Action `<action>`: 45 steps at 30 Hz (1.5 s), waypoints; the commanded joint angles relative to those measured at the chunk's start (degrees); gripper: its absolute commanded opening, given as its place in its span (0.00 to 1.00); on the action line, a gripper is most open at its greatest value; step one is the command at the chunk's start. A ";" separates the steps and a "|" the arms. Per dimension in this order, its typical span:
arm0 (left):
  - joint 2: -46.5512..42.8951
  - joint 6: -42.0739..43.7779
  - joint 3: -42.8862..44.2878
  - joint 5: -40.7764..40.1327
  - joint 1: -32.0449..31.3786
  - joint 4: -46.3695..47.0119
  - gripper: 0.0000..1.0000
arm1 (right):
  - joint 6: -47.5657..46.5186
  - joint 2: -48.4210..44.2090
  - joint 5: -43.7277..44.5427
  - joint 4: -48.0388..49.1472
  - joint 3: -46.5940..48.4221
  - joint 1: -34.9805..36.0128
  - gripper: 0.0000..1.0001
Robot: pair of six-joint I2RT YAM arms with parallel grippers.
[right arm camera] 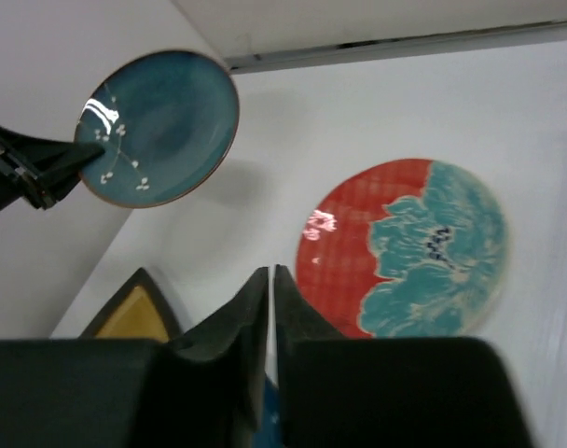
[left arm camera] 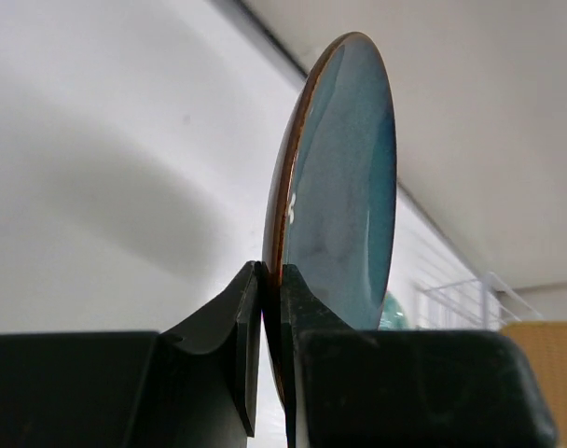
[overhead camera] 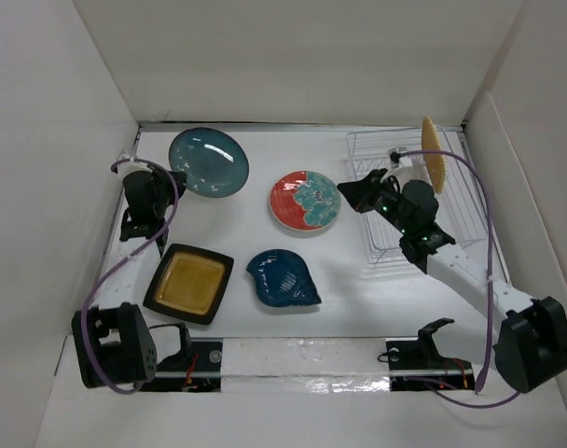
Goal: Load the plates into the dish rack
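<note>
My left gripper (overhead camera: pixel 174 177) is shut on the rim of the round dark teal plate (overhead camera: pixel 209 161) at the back left. In the left wrist view the fingertips (left arm camera: pixel 271 280) pinch its edge and the plate (left arm camera: pixel 344 187) stands edge-on. It casts a shadow in the right wrist view (right arm camera: pixel 162 126). My right gripper (overhead camera: pixel 349 194) is shut and empty, beside the red-and-teal plate (overhead camera: pixel 305 200), which lies flat (right arm camera: pixel 409 247). The orange plate (overhead camera: pixel 435 154) stands upright in the white wire dish rack (overhead camera: pixel 395 238). The mustard plate (overhead camera: pixel 189 282) and the blue leaf plate (overhead camera: pixel 282 277) lie flat at the front.
White walls enclose the table on the left, back and right. The rack fills the back right corner. A taped strip (overhead camera: pixel 302 359) runs along the near edge between the arm bases.
</note>
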 commanded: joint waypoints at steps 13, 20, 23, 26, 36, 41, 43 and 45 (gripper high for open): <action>-15.97 -14.22 -13.11 28.68 -1.45 25.34 0.00 | 8.72 22.88 -13.21 12.01 17.56 5.67 0.95; -14.29 -17.83 -15.67 37.47 -1.45 33.25 0.00 | 10.75 29.83 -14.80 12.90 19.93 7.25 0.96; -13.42 -19.41 -16.54 39.93 -1.45 37.38 0.00 | 10.84 31.07 -14.62 13.16 20.55 7.78 0.96; -11.49 -20.99 -17.16 42.48 -3.03 42.48 0.00 | 10.93 32.65 -17.25 14.21 21.60 8.92 0.92; -10.78 -19.07 -16.11 43.90 -3.56 39.15 0.00 | 13.30 32.92 -26.85 20.36 19.67 9.45 0.07; -11.48 -18.80 -16.02 43.90 -4.09 38.45 0.42 | 13.57 27.92 -24.21 20.19 18.35 7.26 0.00; -11.92 -18.28 -15.49 43.99 -4.79 37.13 0.53 | 13.39 25.81 -21.75 19.40 17.83 6.11 0.00; -12.97 -18.36 -15.58 44.08 -4.79 37.13 0.57 | 12.86 22.48 -19.38 18.09 17.56 3.66 0.00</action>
